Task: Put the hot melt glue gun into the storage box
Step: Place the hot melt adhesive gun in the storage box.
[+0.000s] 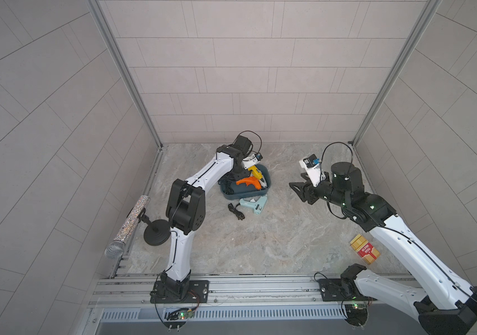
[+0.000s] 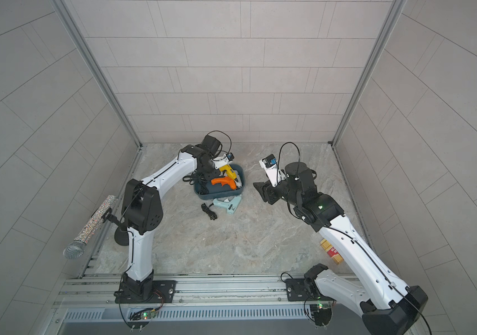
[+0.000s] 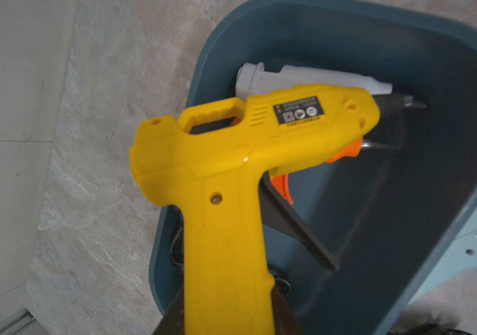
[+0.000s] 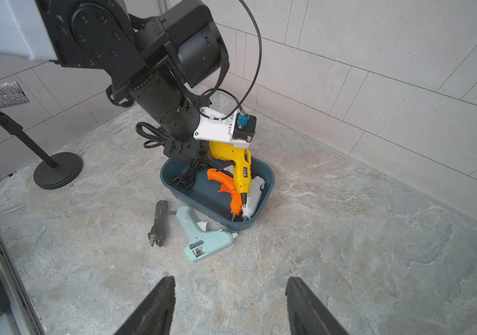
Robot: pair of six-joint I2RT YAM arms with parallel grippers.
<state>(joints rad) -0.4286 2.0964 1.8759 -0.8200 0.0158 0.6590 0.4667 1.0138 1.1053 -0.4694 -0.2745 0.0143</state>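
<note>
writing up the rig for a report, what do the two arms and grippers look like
The left arm and right arm have white link shells, black joint housings and thin black cables. Each wrist carries a white camera bracket with a blue connector. The right gripper has black wedge-shaped fingers; the left gripper is black too.

Sparkly microphone (image 1: 129, 223) (on black stand (image 1: 157, 236)) sits far from carton (image 1: 365, 250).

yellow glue gun (image 4: 241, 171) hangs tilted over the dark teal storage box (image 4: 202, 193), held up by its handle, nozzle poking down inside. orange gun (image 4: 225, 185) and white gun (image 4: 253, 197) lie in the box side by side. pale blue gun (image 4: 202, 237) lies flat just outside its long wall
</note>
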